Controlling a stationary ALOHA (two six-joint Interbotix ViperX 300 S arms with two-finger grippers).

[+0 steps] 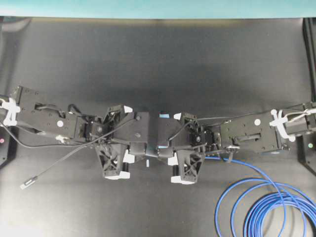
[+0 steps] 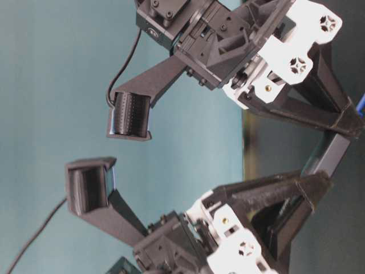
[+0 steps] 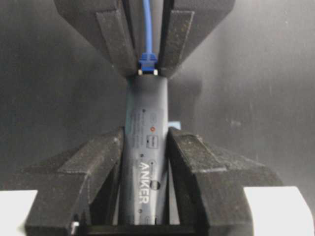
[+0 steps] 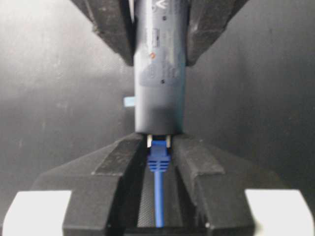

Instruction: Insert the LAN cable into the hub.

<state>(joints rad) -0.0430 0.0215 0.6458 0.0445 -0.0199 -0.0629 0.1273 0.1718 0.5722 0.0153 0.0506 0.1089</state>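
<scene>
A: Two tools meet mid-frame overhead, tip to tip above the desk (image 1: 158, 59). Left tool (image 3: 146, 147) pinches the hub (image 3: 145, 128) around its body, so the port end faces outward.

B: And the right tool (image 4: 161, 152) is pinched on the LAN cable's plug itself, probably to keep it straight for the push. Plug sits at the hub's mouth; fully seated, I can't tell.

A: Count: one hub, one blue cable, coils piled lower right. One grey cord (image 1: 54, 168) trails lower left.
</scene>
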